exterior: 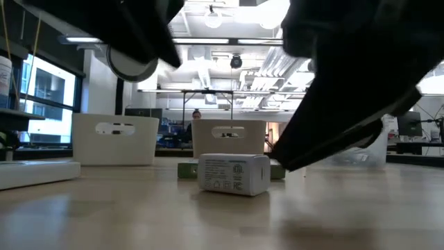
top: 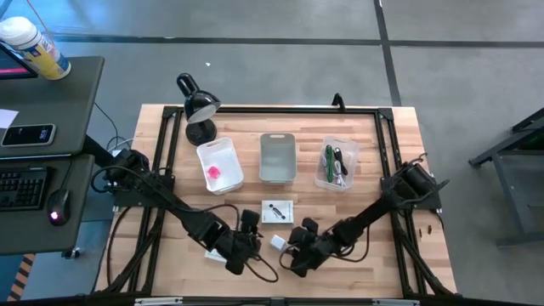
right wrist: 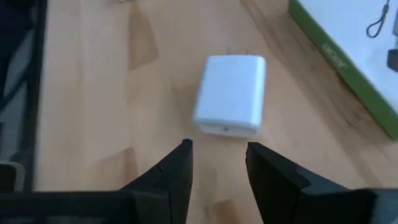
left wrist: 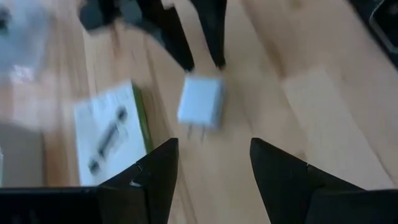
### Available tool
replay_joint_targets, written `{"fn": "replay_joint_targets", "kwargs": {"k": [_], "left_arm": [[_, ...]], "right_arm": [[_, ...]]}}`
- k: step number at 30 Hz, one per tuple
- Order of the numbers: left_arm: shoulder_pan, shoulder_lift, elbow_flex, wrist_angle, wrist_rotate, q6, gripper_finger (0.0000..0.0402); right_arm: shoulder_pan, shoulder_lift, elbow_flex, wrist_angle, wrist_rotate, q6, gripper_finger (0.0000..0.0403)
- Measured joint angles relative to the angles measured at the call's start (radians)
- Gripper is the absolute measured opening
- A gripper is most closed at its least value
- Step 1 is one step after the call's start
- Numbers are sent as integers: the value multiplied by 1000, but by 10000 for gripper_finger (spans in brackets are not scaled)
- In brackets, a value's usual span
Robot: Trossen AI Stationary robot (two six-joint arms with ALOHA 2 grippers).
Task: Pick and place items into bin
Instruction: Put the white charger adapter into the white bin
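The white cube [right wrist: 229,94], a small plug-in charger with two prongs, lies on its side on the bare wood near the front of the table [top: 408,153], between my two claws and just in front of the flat packet [top: 277,212]. I judge it the item in hand, since both claws are turned toward it. My right claw [right wrist: 217,163] points straight at it with its fingers parted and holding nothing; the gap looks narrower than the charger's broad face, so I judge it must open further or take the cube across a thinner side. My left claw [left wrist: 212,169] faces the same cube from the other side, fingers also apart and empty, prongs toward it. The packet, white with a green edge and a dark part printed on it, lies flat and untouched. Behind stand three bins: the left bin [top: 219,164] holds the pink cube [top: 213,173], the middle bin [top: 277,158] looks empty, and the right bin [top: 337,163] holds small green and black things [top: 334,163]. A desk lamp [top: 197,107] stands at the back.
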Motion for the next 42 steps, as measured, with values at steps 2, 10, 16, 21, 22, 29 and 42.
{"fn": "replay_joint_targets", "kwargs": {"k": [2, 10, 16, 21, 22, 29, 42], "left_arm": [[3, 0, 0, 45, -3, 56, 189], [60, 31, -1, 167, 16, 182, 189], [109, 115, 11, 275, 172, 240, 189], [120, 161, 31, 264, 206, 284, 191], [120, 170, 35, 262, 202, 293, 195], [125, 220, 77, 267, 203, 338, 246], [183, 262, 80, 234, 235, 301, 287]], "right_arm": [[19, -16, 0, -19, 20, 23, 139], [107, -130, 0, -276, 156, 168, 139], [184, -217, 0, -403, 202, 250, 139], [216, -249, 0, -435, 212, 296, 139], [219, -250, 1, -434, 211, 302, 139], [224, -250, 2, -436, 202, 328, 139], [224, -250, 1, -434, 194, 330, 139]]}}
